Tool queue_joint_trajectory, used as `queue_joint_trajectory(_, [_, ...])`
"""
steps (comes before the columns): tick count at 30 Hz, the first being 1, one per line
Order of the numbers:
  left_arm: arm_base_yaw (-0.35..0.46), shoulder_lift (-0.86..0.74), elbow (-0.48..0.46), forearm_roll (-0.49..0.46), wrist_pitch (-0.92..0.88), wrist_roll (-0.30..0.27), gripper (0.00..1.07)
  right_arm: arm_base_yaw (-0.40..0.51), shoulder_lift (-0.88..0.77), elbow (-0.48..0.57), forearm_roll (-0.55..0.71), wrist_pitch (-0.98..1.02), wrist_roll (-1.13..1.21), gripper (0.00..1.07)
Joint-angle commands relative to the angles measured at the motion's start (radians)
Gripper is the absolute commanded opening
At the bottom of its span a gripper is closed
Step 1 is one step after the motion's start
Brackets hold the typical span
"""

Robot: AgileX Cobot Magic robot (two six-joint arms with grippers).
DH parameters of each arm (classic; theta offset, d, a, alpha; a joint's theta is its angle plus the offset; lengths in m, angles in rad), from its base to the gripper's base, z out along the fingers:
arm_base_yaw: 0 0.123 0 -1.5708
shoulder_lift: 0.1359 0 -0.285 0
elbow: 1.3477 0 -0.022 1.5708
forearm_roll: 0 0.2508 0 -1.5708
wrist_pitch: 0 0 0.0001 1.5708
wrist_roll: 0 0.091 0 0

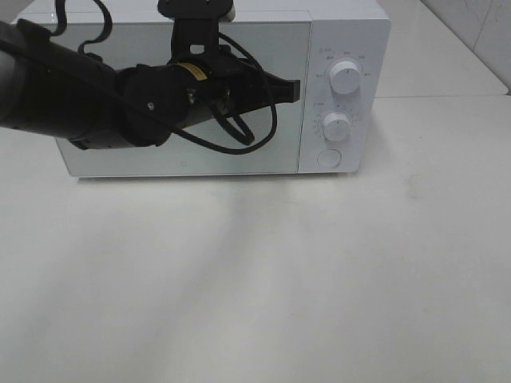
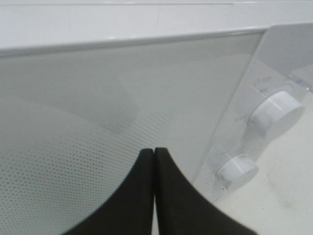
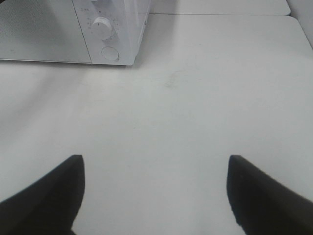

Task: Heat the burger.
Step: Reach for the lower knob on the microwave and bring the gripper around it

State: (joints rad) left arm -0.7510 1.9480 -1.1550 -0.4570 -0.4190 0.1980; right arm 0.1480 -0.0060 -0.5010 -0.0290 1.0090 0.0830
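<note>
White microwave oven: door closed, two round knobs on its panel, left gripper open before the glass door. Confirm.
Wrong on one point: the left gripper is shut, black fingers pressed together, as the left wrist view shows. The white microwave oven has its glass door closed, two round knobs sit on its panel, and the gripper is before the door.

You have a plain white, matte desk (image 1: 263, 303) filling the high camera's view. A white microwave (image 1: 275, 48) stands directly on it at the far side, its door closed and facing you. The microwave's control panel is at its right end, with an upper knob (image 1: 346, 76), a lower knob (image 1: 337, 126) and a round button (image 1: 328, 158) stacked one below the other. To the right of the microwave, a thin seam (image 1: 447, 97) runs across the desk. A faint dark smudge (image 1: 412, 185) marks the surface near the microwave's front right corner.
</note>
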Motion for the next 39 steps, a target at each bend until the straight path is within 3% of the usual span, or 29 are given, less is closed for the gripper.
queue_joint_trajectory(1, [-0.005,-0.032,-0.011,-0.006,0.067,0.019,0.00,-0.005,-0.025,0.004,-0.001,-0.016,0.002,0.76])
queue_joint_trajectory(4, [-0.005,-0.064,-0.011,-0.006,0.164,0.025,0.05,-0.005,-0.025,0.004,-0.001,-0.016,0.002,0.76])
queue_joint_trajectory(6, [-0.005,-0.100,-0.007,-0.007,0.266,0.024,0.21,-0.005,-0.025,0.004,-0.001,-0.016,0.002,0.76])
queue_joint_trajectory(9, [-0.005,-0.110,-0.007,-0.007,0.297,0.024,0.27,-0.005,-0.025,0.004,-0.001,-0.016,0.002,0.76])
queue_joint_trajectory(11, [-0.005,-0.139,-0.007,-0.007,0.419,0.024,0.57,-0.005,-0.025,0.004,-0.001,-0.016,0.002,0.76])
queue_joint_trajectory(12, [-0.005,-0.139,-0.007,-0.007,0.419,0.024,0.57,-0.005,-0.025,0.004,-0.001,-0.016,0.002,0.76])
queue_joint_trajectory(13, [-0.005,-0.147,-0.007,-0.007,0.464,0.024,0.67,-0.005,-0.025,0.004,-0.001,-0.016,0.002,0.76])
queue_joint_trajectory(14, [-0.005,-0.157,-0.007,-0.007,0.540,0.024,0.84,-0.005,-0.025,0.004,-0.001,-0.016,0.002,0.76])
queue_joint_trajectory(17, [-0.005,-0.161,-0.007,-0.007,0.587,0.024,0.92,-0.005,-0.025,0.004,-0.001,-0.016,0.002,0.76])
queue_joint_trajectory(18, [-0.003,-0.173,-0.007,-0.006,0.669,0.024,1.02,-0.005,-0.025,0.004,-0.001,-0.016,0.002,0.76])
queue_joint_trajectory(22, [0.001,-0.205,-0.007,0.006,0.852,0.024,1.02,-0.005,-0.025,0.004,0.001,-0.016,0.002,0.76])
queue_joint_trajectory(25, [0.001,-0.211,-0.007,0.014,0.881,0.024,1.02,-0.005,-0.025,0.004,0.001,-0.016,0.002,0.76])
queue_joint_trajectory(33, [0.001,-0.294,-0.007,0.152,1.120,0.021,1.02,-0.005,-0.025,0.004,0.001,-0.016,0.002,0.76])
queue_joint_trajectory(39, [0.003,-0.367,-0.007,0.275,1.228,-0.089,1.02,-0.005,-0.025,0.004,0.001,-0.016,0.002,0.76])
